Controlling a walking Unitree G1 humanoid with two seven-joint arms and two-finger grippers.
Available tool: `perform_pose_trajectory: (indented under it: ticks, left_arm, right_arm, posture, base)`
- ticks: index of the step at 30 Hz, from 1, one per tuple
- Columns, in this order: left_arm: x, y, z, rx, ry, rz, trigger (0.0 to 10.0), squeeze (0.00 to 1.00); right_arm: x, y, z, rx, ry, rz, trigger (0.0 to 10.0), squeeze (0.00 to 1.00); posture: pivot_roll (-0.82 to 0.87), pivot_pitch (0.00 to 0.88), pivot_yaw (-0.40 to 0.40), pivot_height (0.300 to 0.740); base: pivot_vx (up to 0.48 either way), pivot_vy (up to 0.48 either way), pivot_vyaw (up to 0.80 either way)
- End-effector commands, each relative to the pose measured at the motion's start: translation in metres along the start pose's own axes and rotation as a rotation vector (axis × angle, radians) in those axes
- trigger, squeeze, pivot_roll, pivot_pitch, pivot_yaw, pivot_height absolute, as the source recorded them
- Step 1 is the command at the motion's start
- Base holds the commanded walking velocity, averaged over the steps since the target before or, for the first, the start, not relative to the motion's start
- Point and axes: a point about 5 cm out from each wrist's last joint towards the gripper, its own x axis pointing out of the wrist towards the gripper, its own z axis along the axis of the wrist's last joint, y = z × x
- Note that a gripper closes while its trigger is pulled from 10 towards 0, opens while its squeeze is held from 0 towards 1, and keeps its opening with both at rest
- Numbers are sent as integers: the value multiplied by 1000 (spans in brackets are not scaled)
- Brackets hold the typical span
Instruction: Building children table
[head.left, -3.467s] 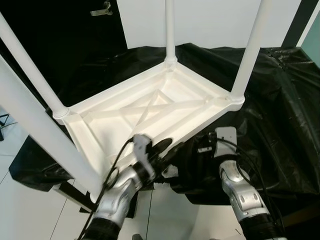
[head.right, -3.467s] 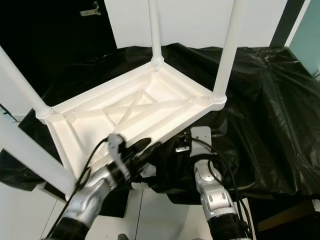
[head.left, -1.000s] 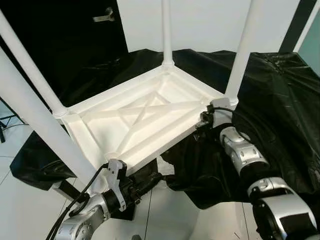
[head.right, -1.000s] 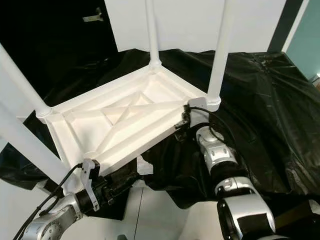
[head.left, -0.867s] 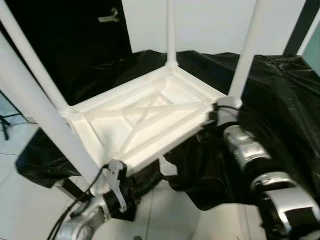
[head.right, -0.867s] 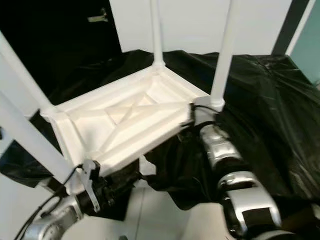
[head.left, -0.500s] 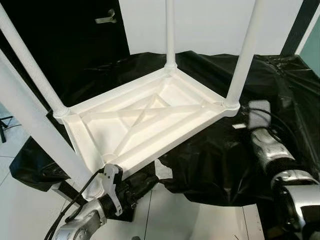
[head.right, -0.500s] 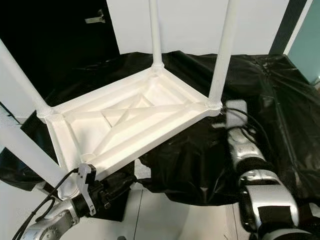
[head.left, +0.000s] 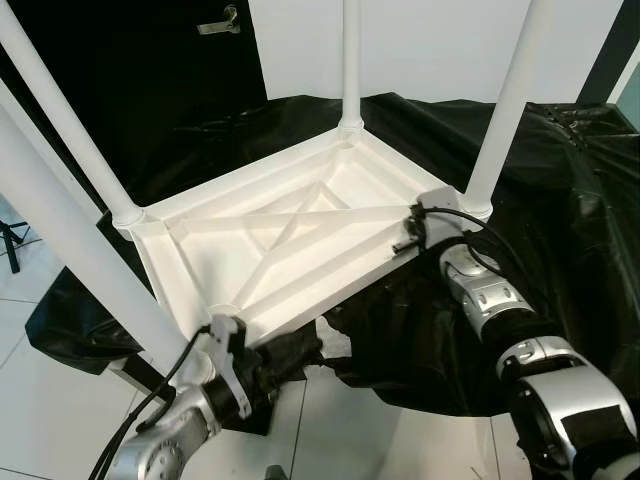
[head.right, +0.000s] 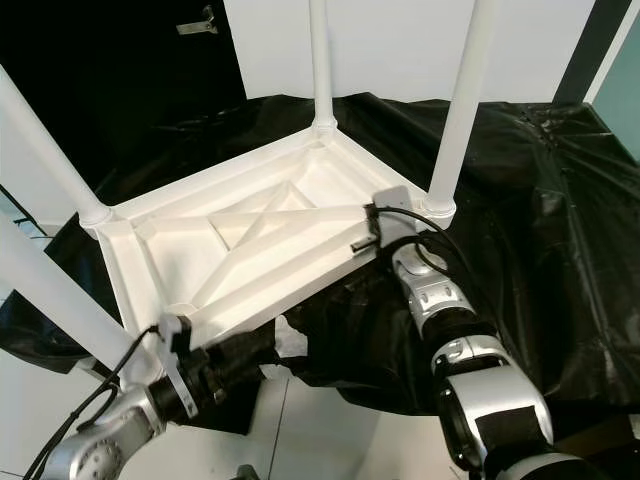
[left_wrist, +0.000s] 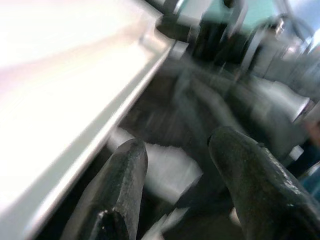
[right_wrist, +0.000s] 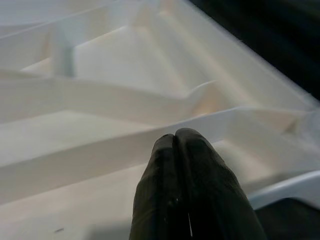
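- Left arm extends low and forward, its silver forearm angled upward; the left gripper (left_wrist: 175, 185) shows its two black fingers spread apart.
- Right arm reaches forward, elbow bent; the right gripper (right_wrist: 176, 145) has its fingers pressed together.

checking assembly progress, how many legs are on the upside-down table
4 white round plastic legs, one at each corner of the overturned white table top: far corner, right corner, left corner, and nearest corner.
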Motion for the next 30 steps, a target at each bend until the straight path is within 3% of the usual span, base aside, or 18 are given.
perform_pose_trajectory:
  ticks: [1,4,7,8,11,16,18,19,24,25,29,30]
  left_arm:
    - [4,-13,17,21,-85,-243,10000,0]
    - [33,-18,33,98,-197,-215,10000,0]
    - [38,-18,35,112,-210,-202,10000,0]
    - [47,-17,36,131,-207,-178,10000,0]
    - [59,-18,35,185,-134,-171,10000,0]
    - [62,-18,28,220,-22,-217,10000,0]
    - [61,-13,23,219,62,-248,10000,180]
    - [63,-9,20,236,105,-244,10000,1000]
    - [68,-2,15,275,164,-225,10000,1000]
    - [73,4,12,322,195,-182,10000,1000]
    - [77,11,9,368,236,-120,10000,1000]
    - [81,18,8,401,259,-63,10000,98]
  right_arm:
    - [0,-1,1,14,13,-5,10000,0]
    - [-6,7,2,55,-16,-17,10000,0]
    - [-8,9,2,63,-23,-19,10000,0]
    - [-12,13,-1,83,-30,-38,10000,0]
    - [-24,23,-9,118,-33,-69,10000,0]
    - [-36,32,-16,139,-31,-79,10000,0]
    - [-45,34,-15,152,-44,-96,10000,0]
    - [-49,30,-8,157,-68,-121,10000,0]
    - [-55,21,5,159,-111,-160,10000,0]
    - [-60,14,14,149,-143,-185,10000,0]
    - [-64,6,23,144,-172,-216,10000,0]
    - [-71,-3,32,140,-202,-249,10000,0]
  posture:
    - [31,0,22,740]
    - [41,0,9,740]
    - [41,0,9,740]
    - [32,0,8,740]
    - [9,0,16,740]
    - [-9,0,25,740]
    - [-42,0,43,740]
    - [-59,0,52,740]
    - [-72,0,59,740]
    - [-86,0,65,740]
    - [-94,0,68,740]
    - [-105,0,71,740]
  base:
    - [0,0,0]
    - [0,0,0]
    - [0,0,0]
    - [0,0,0]
    - [0,0,0]
    - [0,0,0]
    - [0,0,0]
    - [0,0,0]
    - [0,0,0]
    - [0,0,0]
    - [0,0,0]
    - [0,0,0]
